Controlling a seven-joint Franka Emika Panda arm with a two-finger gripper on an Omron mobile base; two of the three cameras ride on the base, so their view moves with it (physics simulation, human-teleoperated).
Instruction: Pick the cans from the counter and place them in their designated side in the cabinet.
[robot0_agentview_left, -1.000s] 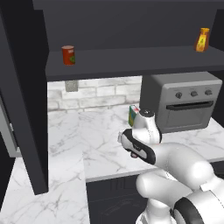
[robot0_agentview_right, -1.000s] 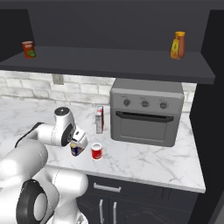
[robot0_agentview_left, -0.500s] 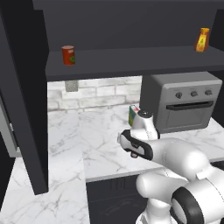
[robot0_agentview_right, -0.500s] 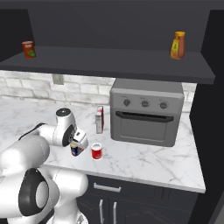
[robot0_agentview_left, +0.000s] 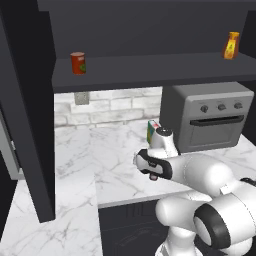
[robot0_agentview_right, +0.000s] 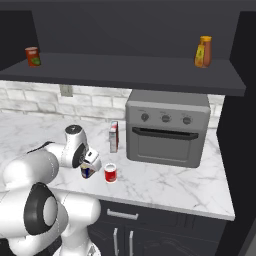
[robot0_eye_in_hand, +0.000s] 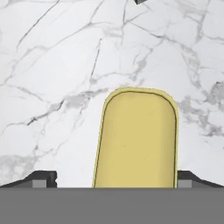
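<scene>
The boxy tin with the yellow top (robot0_eye_in_hand: 138, 138) and dark blue label (robot0_agentview_right: 87, 172) stands on the white marble counter (robot0_agentview_right: 165, 185). My gripper (robot0_eye_in_hand: 116, 179) hangs open straight above it. One dark fingertip (robot0_eye_in_hand: 43, 178) shows on each side of the tin, the left one apart from it, the right one up against it. In the right base view the gripper (robot0_agentview_right: 90, 162) points down onto the tin. The short red can (robot0_agentview_right: 110, 173) with a white top stands just to the tin's right. The dark cabinet shelf (robot0_agentview_right: 125, 70) runs above the counter. In the left base view my arm hides the red can and most of the tin.
A grey oven (robot0_agentview_right: 167, 127) sits at the back right, with a green-and-white carton (robot0_agentview_right: 114, 136) beside it. On the shelf stand a darker orange-red can (robot0_agentview_right: 32, 56) at the left and a yellow-orange bottle (robot0_agentview_right: 203, 51) at the right. A tall dark side panel (robot0_agentview_left: 30, 110) rises at the left.
The arm has shifted only slightly, with the hand settling over the tin. The jaws have stayed open, and neither can has moved.
</scene>
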